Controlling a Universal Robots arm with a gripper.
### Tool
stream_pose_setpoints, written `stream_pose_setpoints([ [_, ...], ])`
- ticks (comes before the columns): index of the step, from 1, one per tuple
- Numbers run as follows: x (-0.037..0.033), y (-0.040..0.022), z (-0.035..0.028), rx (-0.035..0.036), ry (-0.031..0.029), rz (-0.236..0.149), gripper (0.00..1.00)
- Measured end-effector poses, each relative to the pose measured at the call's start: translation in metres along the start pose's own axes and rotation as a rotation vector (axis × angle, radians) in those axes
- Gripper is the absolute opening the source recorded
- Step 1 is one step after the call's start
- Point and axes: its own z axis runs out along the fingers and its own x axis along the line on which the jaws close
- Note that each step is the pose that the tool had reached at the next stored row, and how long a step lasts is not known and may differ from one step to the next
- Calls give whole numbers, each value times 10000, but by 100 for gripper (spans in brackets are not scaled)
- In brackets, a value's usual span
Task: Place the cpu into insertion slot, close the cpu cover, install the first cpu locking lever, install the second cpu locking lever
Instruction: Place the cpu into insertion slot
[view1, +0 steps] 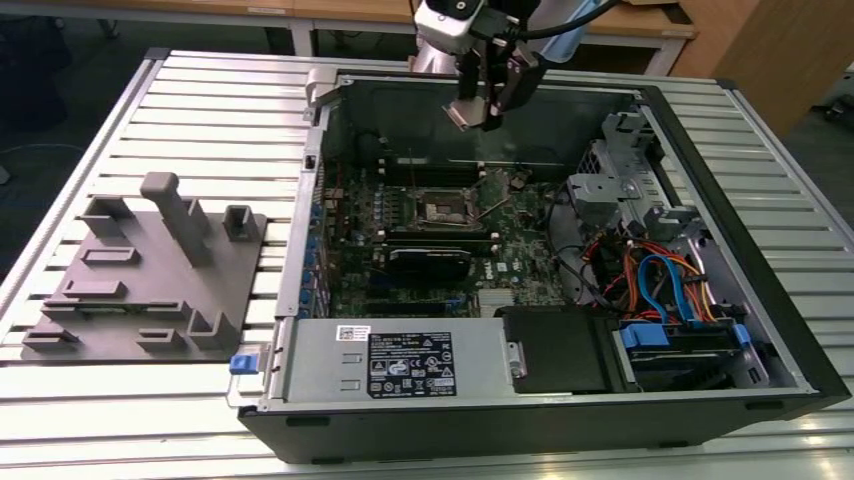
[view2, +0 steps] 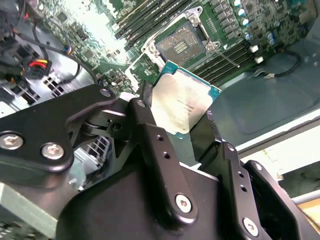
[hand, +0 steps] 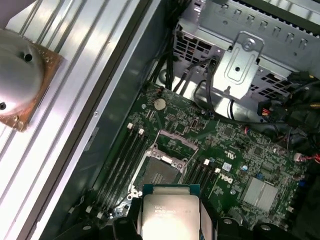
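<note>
We see the tool (view1: 485, 118) hanging above the open computer case (view1: 534, 420), near the case's far wall in the exterior view, well clear of the motherboard (view1: 400, 260) below. Its two black fingers (view2: 150, 130) are closed in on the cpu (view2: 185, 102), pinching it by two opposite edges. The chip sits between them with its pale metal face towards the camera in both wrist views. The jaws are only as far apart as the chip is wide.

The cpu is therefore in the air, not in the insertion slot (view1: 443, 207). In the exterior view the slot lies on the board beneath the tool and somewhat nearer to us, between rows of long black memory slots (view1: 427, 240).

The exterior view gives us the wider setting: the case lies on its side on a ribbed metal table (view1: 200, 90). A grey fixture plate (view1: 147, 290) with upright blocks stands beside it on the exterior view's left, and coloured cables (view1: 661, 280) run through the case on the exterior view's right.

The wrist views give us the detail. In the second wrist view the insertion slot (view2: 182, 42) is uncovered, its dark contact field bare inside the silvery rim, just beyond the held chip. In the first wrist view the cpu (hand: 170, 212) hangs over the board with the slot (hand: 157, 175) close ahead of it and a silver drive cage (hand: 245, 60) further off.
</note>
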Motion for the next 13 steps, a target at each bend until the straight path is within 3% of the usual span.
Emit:
stream_pose_setpoints([
  [3,0,-1,2,-4,-14,195,54],
  [13,0,-1,3,-6,-16,200,54],
])
